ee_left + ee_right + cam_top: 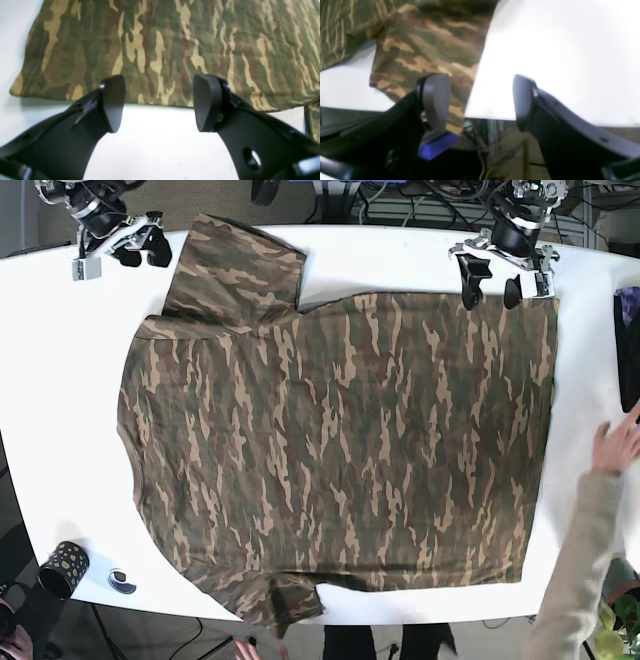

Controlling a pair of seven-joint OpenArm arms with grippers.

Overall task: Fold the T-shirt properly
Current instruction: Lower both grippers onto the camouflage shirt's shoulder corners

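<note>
Black curved fingers of the left claw (pixel 158 102) fill the bottom of the left wrist view, spread wide with nothing between them, poised at the side edge of the camouflage-patterned cotton T-shirt (pixel 175 50). In the base view that claw (pixel 492 283) sits at about 1 o'clock, at the shirt's far hem corner. The right claw (pixel 481 100) is likewise wide open and empty; in the base view (pixel 128 245) it hangs at 11 o'clock, just beside the upper sleeve (pixel 235 275), whose end shows under its fingers in the right wrist view.

The T-shirt lies flat and fully spread on the white counter (pixel 400 250), neck toward 9 o'clock, hem toward 3 o'clock, so I judge the folding has not begun and the step in hand is the first grasp. The next move likely calls for each claw to drop onto its cloth edge, pinch a single layer cleanly, then lift together and carry the far side toward 6 o'clock.

A person's hand in a beige sleeve (pixel 618 448) rests on the counter at 3 o'clock, close to the hem, and could get in the way. A dark dotted cup (pixel 63 567) and a small round object (pixel 122 581) sit at 8 o'clock, apart from the shirt. A dark object (pixel 629 350) lies at the 3 o'clock edge.
</note>
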